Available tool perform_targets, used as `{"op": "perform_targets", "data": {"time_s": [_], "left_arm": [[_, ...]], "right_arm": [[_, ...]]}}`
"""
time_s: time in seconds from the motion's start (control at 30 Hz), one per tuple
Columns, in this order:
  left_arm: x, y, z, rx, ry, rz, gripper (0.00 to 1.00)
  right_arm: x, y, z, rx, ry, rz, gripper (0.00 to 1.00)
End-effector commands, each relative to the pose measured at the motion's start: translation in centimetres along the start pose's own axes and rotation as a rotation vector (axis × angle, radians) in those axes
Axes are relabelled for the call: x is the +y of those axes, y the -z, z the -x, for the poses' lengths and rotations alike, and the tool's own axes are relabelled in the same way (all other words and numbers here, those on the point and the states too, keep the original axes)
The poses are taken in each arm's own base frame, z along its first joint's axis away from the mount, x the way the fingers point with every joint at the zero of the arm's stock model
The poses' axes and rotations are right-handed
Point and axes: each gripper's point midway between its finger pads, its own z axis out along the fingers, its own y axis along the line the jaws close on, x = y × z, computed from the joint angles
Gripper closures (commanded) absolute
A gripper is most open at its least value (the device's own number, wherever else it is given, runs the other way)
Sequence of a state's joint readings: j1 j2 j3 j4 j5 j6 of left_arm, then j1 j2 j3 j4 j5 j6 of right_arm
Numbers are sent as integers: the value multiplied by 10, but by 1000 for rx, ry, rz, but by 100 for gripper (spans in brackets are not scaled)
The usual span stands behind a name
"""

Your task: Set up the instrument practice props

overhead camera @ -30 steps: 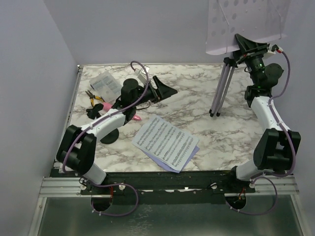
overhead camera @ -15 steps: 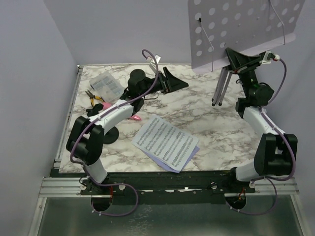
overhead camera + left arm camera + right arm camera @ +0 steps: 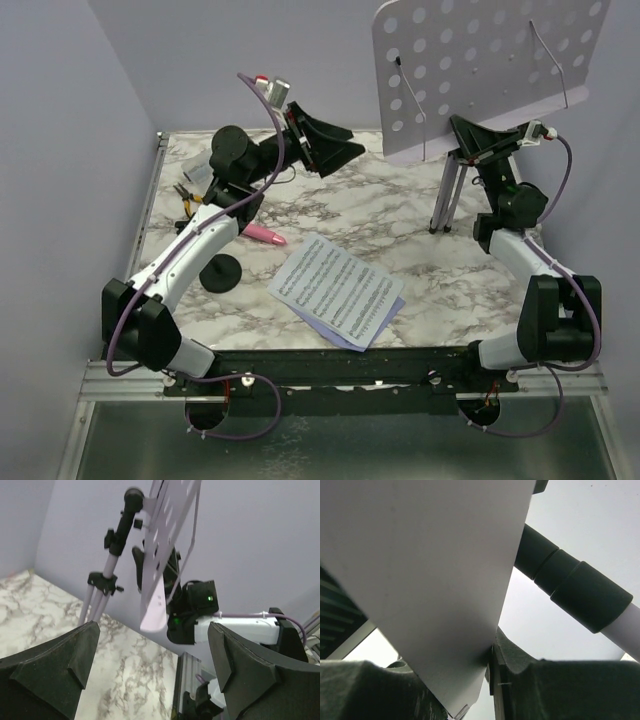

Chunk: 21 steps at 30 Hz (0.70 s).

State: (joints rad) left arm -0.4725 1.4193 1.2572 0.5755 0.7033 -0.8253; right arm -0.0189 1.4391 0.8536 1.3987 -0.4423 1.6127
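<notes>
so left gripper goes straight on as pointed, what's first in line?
Likely the lower left corner of the music-stand desk, short of where the right gripper clamps it; the left gripper has free space until there, though depth is unclear.

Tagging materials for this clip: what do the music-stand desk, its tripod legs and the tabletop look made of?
Music-stand desk: thin rigid sheet, matte lavender, punched round holes; painted metal or plastic, unclear. Tripod legs: slim silvery tubes, likely metal. Tabletop: white with grey veining, marble look, possibly printed laminate.
</notes>
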Motion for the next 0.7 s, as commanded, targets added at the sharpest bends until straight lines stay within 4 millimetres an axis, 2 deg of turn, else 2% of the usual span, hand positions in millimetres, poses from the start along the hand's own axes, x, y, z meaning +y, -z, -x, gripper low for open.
{"op": "perform_targets", "data": {"time_s": [0.0, 0.13, 0.4, 0.5, 0.67], "left_arm": [[7, -21, 16, 22, -59, -14, 4], [9, -37, 20, 28, -52, -43, 16], [-5, -68, 3, 39, -54, -90, 19], [0, -80, -2, 31, -28, -78, 34], [7, -96, -6, 32, -6, -72, 45]], "right_arm": [[111, 18, -12, -14, 211, 410, 99], [110, 21, -13, -20, 207, 403, 99], [110, 24, -12, -41, 190, 396, 99], [110, 26, -12, -46, 181, 391, 99], [109, 27, -16, -30, 187, 352, 99]]}}
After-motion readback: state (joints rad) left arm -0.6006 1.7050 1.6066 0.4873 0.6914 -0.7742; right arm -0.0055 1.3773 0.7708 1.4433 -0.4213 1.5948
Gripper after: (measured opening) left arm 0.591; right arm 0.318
